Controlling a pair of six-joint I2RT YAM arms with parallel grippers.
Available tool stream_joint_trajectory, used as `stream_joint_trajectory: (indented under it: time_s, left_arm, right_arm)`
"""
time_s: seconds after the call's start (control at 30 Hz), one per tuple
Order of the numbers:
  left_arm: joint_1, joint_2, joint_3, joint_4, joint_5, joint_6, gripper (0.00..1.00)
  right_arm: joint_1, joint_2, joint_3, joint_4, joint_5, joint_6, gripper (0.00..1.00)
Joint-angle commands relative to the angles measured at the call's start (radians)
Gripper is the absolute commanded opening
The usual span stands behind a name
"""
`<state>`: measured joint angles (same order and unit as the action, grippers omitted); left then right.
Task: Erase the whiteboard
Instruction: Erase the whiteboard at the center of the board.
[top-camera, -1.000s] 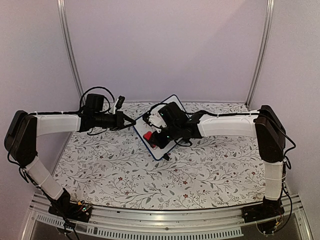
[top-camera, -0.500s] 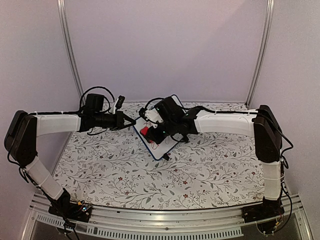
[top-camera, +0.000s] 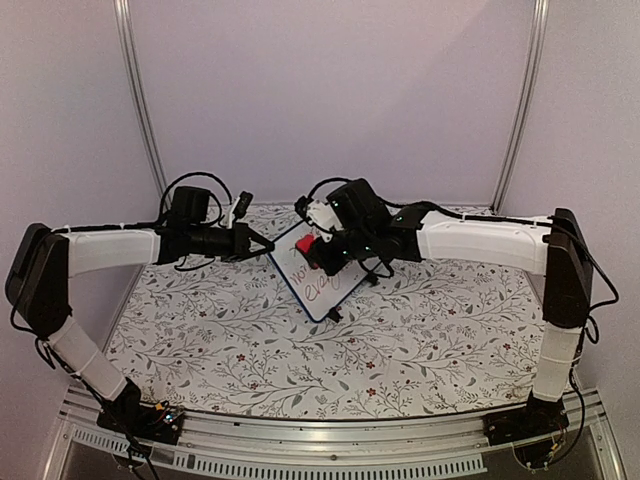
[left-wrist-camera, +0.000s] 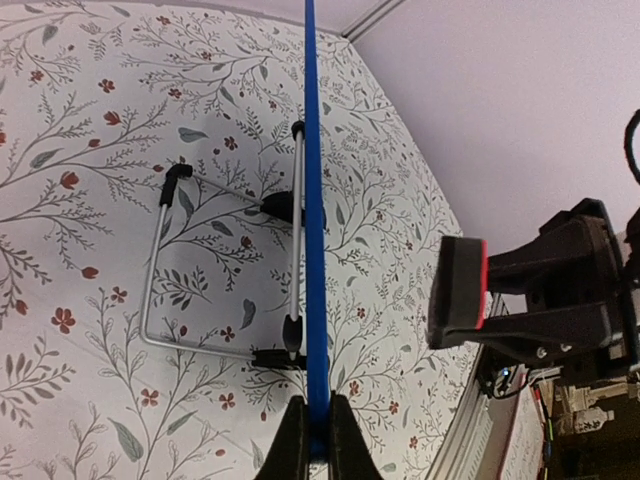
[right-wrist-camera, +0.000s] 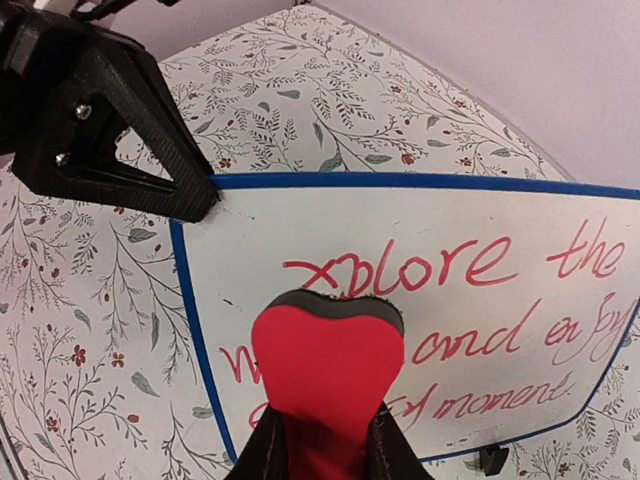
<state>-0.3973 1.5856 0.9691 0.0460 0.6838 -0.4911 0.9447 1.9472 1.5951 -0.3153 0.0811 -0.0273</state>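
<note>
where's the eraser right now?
The eraser is clamped in the right gripper, centre of the top view, in front of the start of the red writing on the whiteboard; the left wrist view shows a gap between them.

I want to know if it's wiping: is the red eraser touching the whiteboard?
Apart. The left wrist view shows the whiteboard edge-on, with patterned cloth visible between it and the eraser.
</note>
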Motion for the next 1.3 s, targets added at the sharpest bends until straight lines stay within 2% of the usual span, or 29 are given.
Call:
stream_joint_trajectory:
  time_s: [0.0,0.17,0.4,0.6,0.9,1.07,1.27]
  left_arm:
    - [-0.037,-0.056,0.038,-0.099,0.003,0.022,0.0]
    - [-0.044,-0.085,0.064,-0.147,-0.015,0.033,0.0]
    - [-0.043,-0.129,0.022,-0.171,-0.007,0.04,0.0]
    - [-0.034,-0.129,0.023,-0.181,-0.006,0.051,0.29]
    - [-0.011,-0.086,0.133,-0.22,-0.061,0.026,0.46]
    - [-0.006,-0.014,0.22,-0.283,-0.117,0.056,0.47]
    - [-0.004,-0.001,0.138,-0.196,-0.04,0.052,0.43]
  right_arm:
    - [-0.013,-0.178,-0.067,0.019,0.089,-0.007,0.15]
    - [-0.024,-0.246,-0.109,0.025,0.112,-0.008,0.15]
    - [-0.024,-0.228,-0.123,0.044,0.076,0.001,0.15]
    - [-0.024,-0.19,-0.096,0.062,0.041,-0.011,0.15]
    - [-0.023,-0.124,-0.067,0.103,-0.034,-0.035,0.15]
    - [-0.024,-0.073,-0.031,0.09,-0.07,-0.058,0.15]
    - [-0.023,-0.038,-0.01,0.067,-0.149,-0.066,0.15]
